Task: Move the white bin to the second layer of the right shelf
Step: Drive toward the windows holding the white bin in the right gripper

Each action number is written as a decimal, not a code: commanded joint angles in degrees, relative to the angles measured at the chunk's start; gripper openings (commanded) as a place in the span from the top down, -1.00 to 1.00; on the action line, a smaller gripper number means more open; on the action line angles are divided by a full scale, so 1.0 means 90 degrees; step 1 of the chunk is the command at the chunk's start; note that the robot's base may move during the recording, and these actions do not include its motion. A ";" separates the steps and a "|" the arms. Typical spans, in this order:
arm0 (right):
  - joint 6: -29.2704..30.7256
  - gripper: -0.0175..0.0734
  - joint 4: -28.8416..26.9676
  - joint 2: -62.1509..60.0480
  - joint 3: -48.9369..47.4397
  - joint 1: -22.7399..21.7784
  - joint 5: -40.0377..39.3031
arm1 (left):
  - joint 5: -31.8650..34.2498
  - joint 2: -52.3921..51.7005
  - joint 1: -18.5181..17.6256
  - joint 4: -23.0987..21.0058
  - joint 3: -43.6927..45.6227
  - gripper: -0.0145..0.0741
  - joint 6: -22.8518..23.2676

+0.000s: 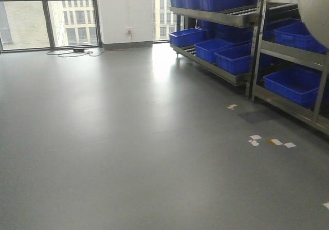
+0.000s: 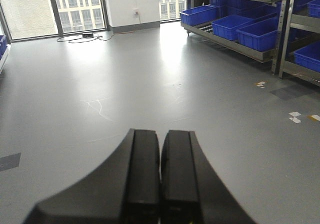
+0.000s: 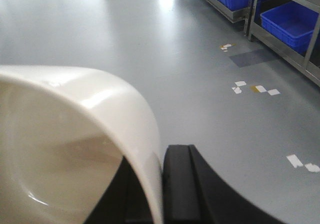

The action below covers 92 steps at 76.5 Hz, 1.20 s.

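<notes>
My right gripper (image 3: pixel 157 171) pinches the wall of the white bin (image 3: pixel 75 134) above the floor (image 3: pixel 200 83), my left gripper (image 2: pixel 160 149) is pressed together empty, so I judge only the placing on the shelf (image 1: pixel 293 52) is left.

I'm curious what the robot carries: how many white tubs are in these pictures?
1. The white tub is pinched at its rim by the right gripper; its side also peeks into the front camera's top right corner. Others may be hidden outside the views.
</notes>
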<state>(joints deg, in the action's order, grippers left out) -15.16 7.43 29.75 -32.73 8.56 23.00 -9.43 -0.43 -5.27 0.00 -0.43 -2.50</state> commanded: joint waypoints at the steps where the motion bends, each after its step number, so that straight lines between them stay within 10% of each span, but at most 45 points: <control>1: 0.0015 0.49 0.0050 0.0038 -0.0200 -0.0039 -0.0667 | 0.0555 -0.0089 -0.0037 0.0000 -0.0234 0.48 0.0033; 92: 0.0015 0.49 0.0050 0.0038 -0.0200 -0.0039 -0.0667 | 0.0555 -0.0089 -0.0037 0.0000 -0.0234 0.48 0.0033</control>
<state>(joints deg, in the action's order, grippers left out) -15.16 7.43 29.75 -32.73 8.56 23.00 -9.43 -0.43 -5.27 0.00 -0.43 -2.50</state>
